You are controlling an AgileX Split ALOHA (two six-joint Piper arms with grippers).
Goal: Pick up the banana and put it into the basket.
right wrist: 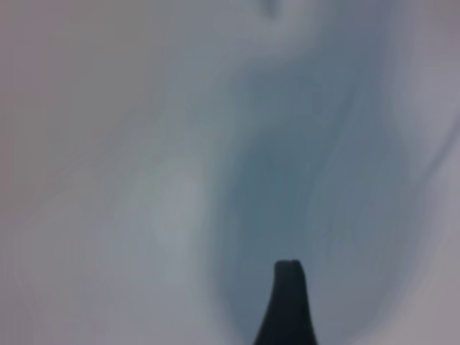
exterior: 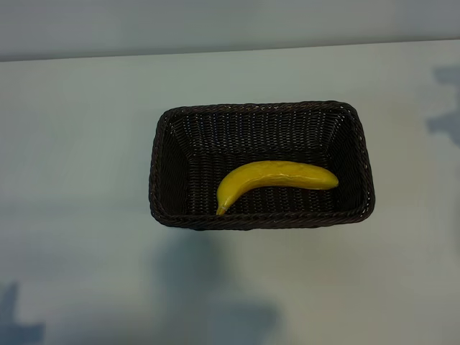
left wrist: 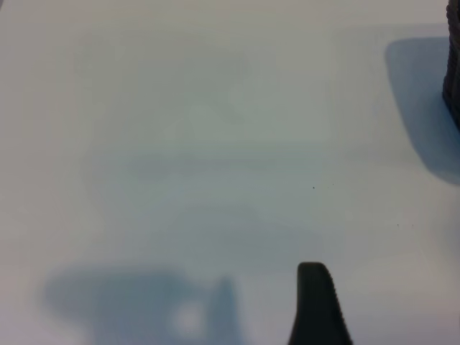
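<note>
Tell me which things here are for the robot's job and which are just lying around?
For the job:
- the banana, lying inside the basket
- the basket, standing on the table

Just there:
- the table, with only shadows on it
- nothing else is lying about

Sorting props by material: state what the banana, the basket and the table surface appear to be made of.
Banana: smooth, uniformly bright yellow skin with a soft sheen and no brown spots; possibly plastic, though real fruit can't be ruled out.
Basket: dark brown woven strands with a braided rim; wicker or synthetic rattan, matte to slightly glossy.
Table: plain pale surface, smooth, showing soft shadows; probably laminate or painted board.
</note>
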